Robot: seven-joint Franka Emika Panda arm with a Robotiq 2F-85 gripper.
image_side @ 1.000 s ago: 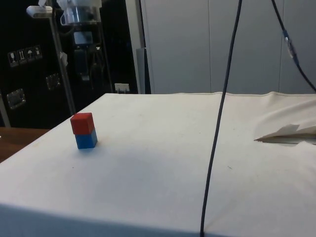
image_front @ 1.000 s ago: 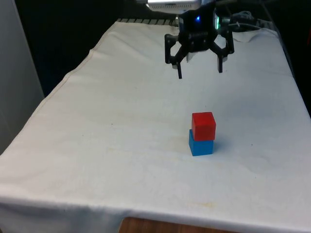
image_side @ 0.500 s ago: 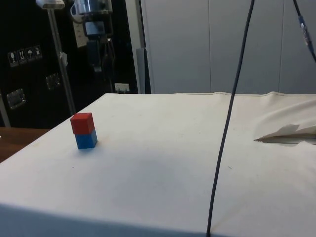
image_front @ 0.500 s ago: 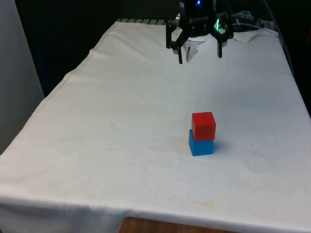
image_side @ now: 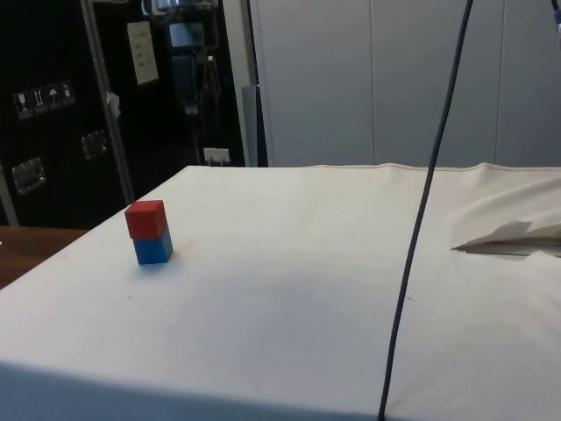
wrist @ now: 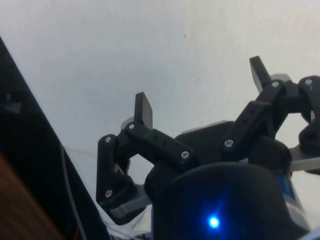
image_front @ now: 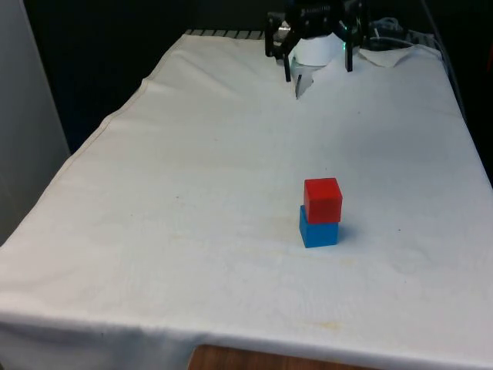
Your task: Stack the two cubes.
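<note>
On the white cloth-covered table (image_front: 192,193), we find a small red cube (image_front: 323,200) sitting squarely on top of a small blue cube (image_front: 318,230), a little toward the front view's right and nearer the table's near edge than its far end. From the side view the same pair, red cube (image_side: 145,218) over blue cube (image_side: 153,248), stands near the table's edge, the upper block set slightly off the lower one's outline but fully supported. The black two-finger gripper (image_front: 316,65) hangs high over the far end of the table, well apart from the stack, its jaws spread wide with nothing between them; the wrist view shows the gripper (wrist: 200,90) with both fingers (wrist: 143,110) parted over bare cloth.

We judge the stacking done as things lie. Both cubes look rigid, light and smooth-sided, probably plastic or painted wood, so we expect them to resist squeezing yet slide or topple at a light sideways touch. If we had to take hold again, we would close on two opposite flat faces of the red cube at about mid-height, coming straight down, since a glancing contact could push it off the blue one.
</note>
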